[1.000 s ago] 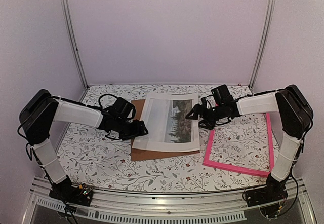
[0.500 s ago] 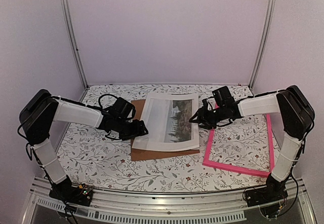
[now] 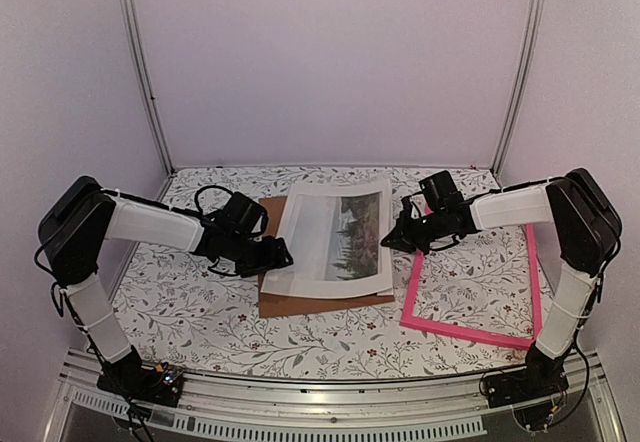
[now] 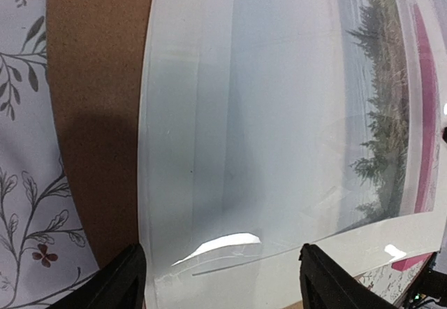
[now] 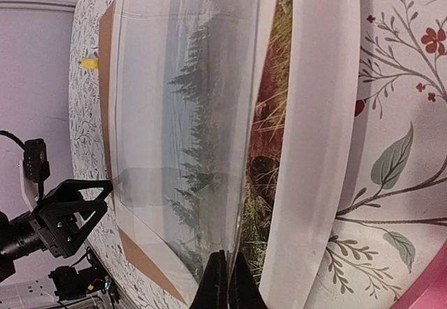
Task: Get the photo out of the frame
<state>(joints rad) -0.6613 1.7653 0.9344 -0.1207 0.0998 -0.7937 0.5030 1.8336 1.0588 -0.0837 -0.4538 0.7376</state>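
Note:
The photo (image 3: 335, 237), a tree landscape with a white border (image 5: 321, 113), lies on a brown backing board (image 3: 300, 305). A clear sheet (image 5: 181, 113) covers it. My right gripper (image 3: 392, 238) is shut on that sheet's right edge (image 5: 227, 281) and holds it tilted up off the photo. My left gripper (image 3: 283, 255) hovers open over the photo's left edge (image 4: 223, 288), nothing between its fingers (image 4: 126, 281). The pink frame (image 3: 470, 334) lies flat on the table to the right, without the photo in it.
The table has a floral-patterned cover (image 3: 200, 312). Pale walls and two metal uprights (image 3: 148, 92) close in the back and sides. A metal rail (image 3: 330, 392) runs along the near edge, by the arm bases.
The right gripper has closed from open onto the clear sheet's right edge, and that edge has risen off the photo. The left arm has not moved.

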